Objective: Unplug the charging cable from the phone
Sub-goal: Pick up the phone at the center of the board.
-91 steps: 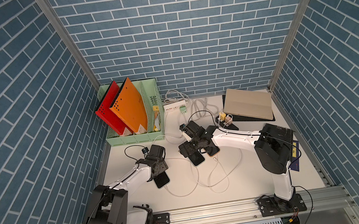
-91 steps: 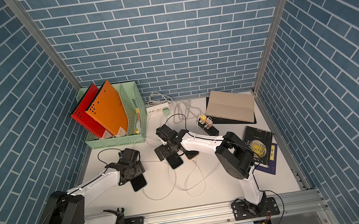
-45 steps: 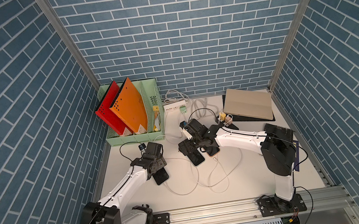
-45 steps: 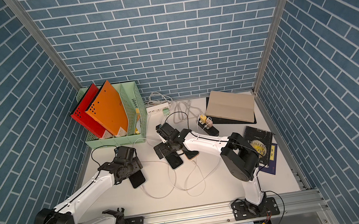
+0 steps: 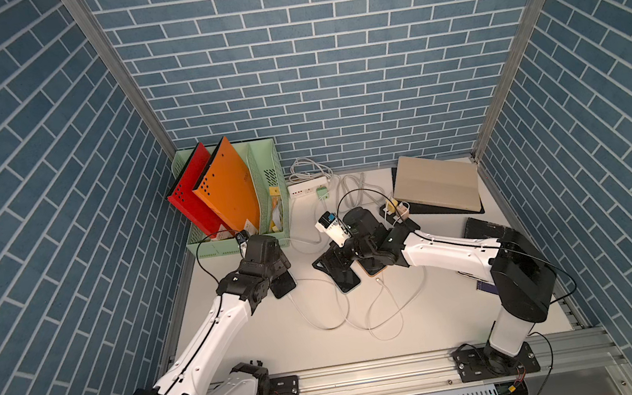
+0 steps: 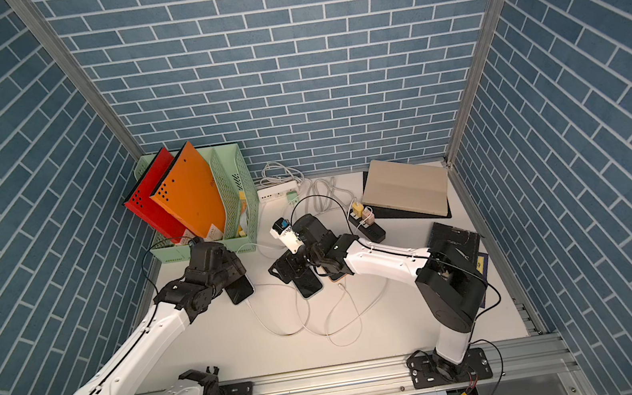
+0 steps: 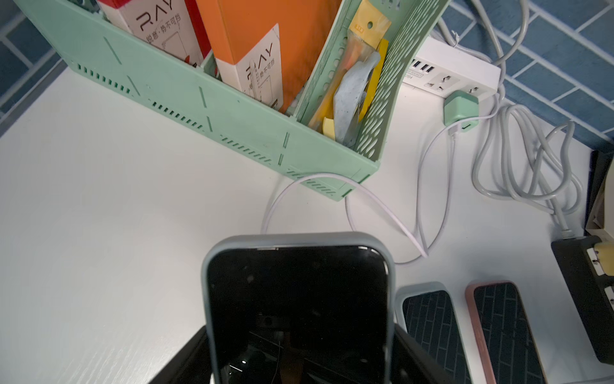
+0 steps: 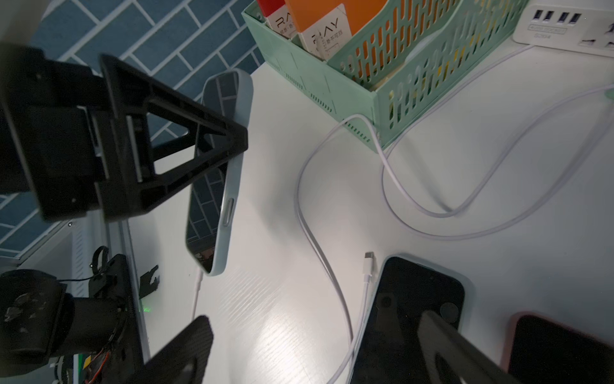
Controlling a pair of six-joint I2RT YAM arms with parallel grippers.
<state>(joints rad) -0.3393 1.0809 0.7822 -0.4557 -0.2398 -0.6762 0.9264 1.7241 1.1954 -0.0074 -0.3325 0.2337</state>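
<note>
Mock office booth, file rack (image 5: 208, 248), pwr strip (image 5: 306, 186)

Blue brick-patterned walls (image 5: 328, 58); at ten o'clock, mint-green file rack (image 5: 224, 247), red folder (image 5: 191, 199), orange folder (image 5: 228, 194); white charging cables (image 8: 442, 214); phone (image 7: 299, 299) cased perhaps grey-blue.

Both arms (image 5: 216, 334) white-linked, black joint housings (image 5: 523, 282), thin black cables (image 5: 572, 283), screwed black base plates (image 5: 493, 362); right gripper (image 8: 315, 319) black trusswork.

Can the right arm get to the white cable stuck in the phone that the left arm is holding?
Probably yes. The right gripper is open and near, and the charging cable sticks out uncovered from the end of the held phone. Only table and a loose cable lie between.
</note>
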